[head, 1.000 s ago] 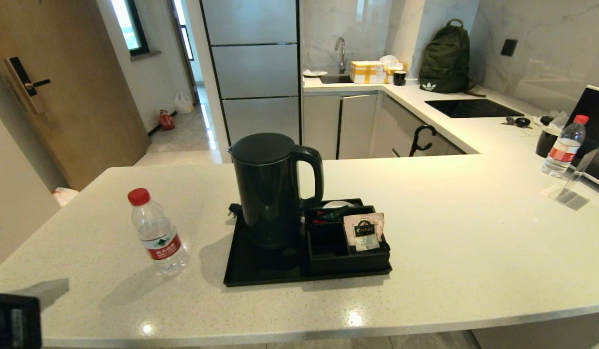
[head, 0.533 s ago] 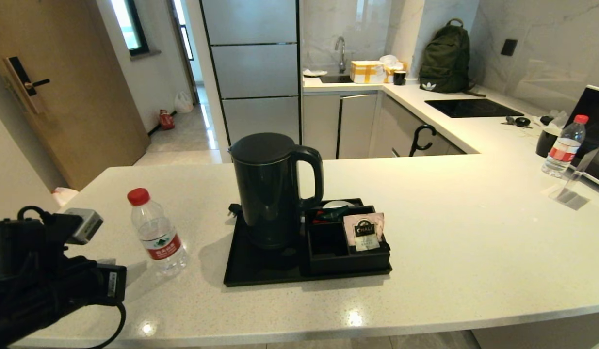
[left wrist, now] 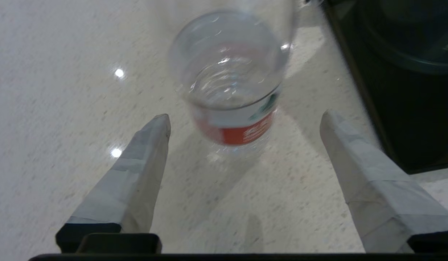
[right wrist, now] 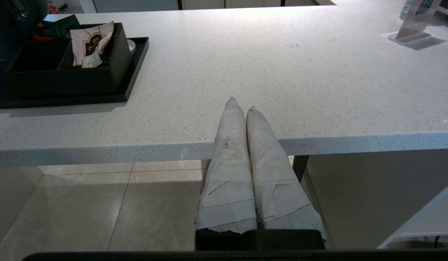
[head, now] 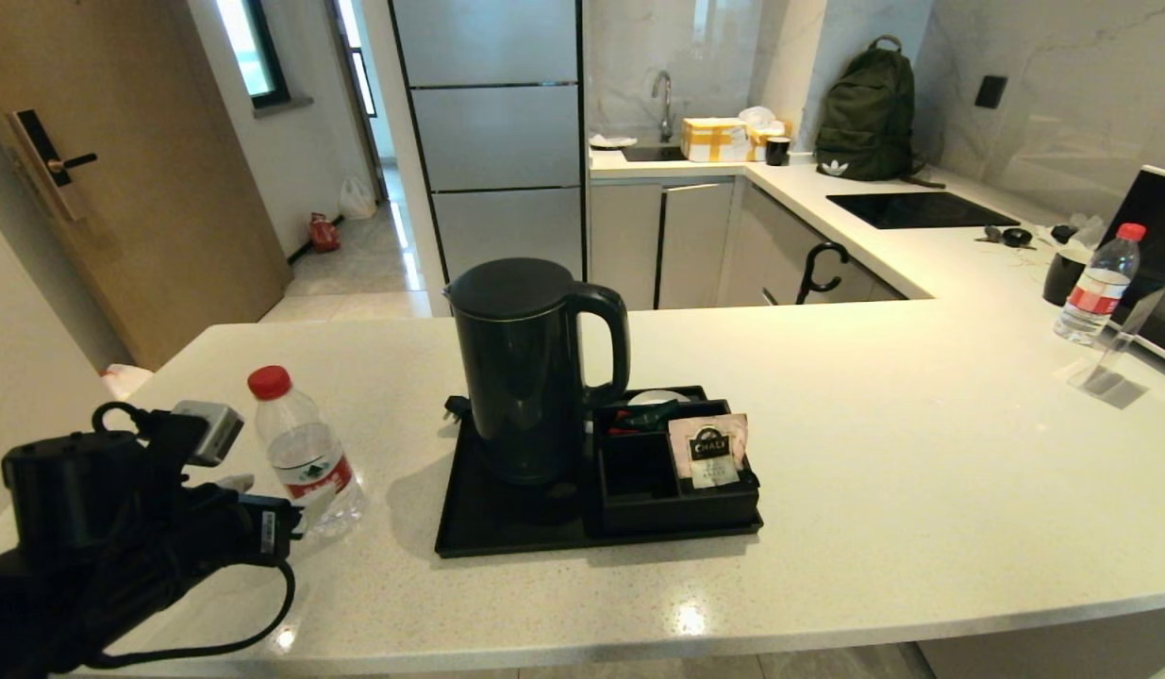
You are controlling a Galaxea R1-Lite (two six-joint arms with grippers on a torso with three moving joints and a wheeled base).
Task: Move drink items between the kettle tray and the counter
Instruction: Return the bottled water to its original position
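A clear water bottle (head: 304,457) with a red cap and red-white label stands on the white speckled counter (head: 922,471), left of the black kettle tray (head: 478,533). My left gripper (left wrist: 246,115) hovers open just in front of the bottle (left wrist: 231,79), its fingers on either side and not touching it. The black kettle (head: 525,377) stands on the tray. A pinkish tea sachet (head: 709,451) leans in the tray's compartment box (head: 676,505). My right gripper (right wrist: 242,103) is shut and empty, parked above the level of the counter's front edge, out of the head view.
A second bottle (head: 1096,283) and a small black cup (head: 1061,275) stand far right by a clear acrylic stand (head: 1110,368). The left arm (head: 120,509) hangs over the counter's front left corner. The tray's edge (left wrist: 358,90) lies just beside the bottle.
My left arm came in from the bottom-left corner and moved down, right and forward toward the bottle, its open fingers now close to it. The bottle, kettle and sachet stayed put.
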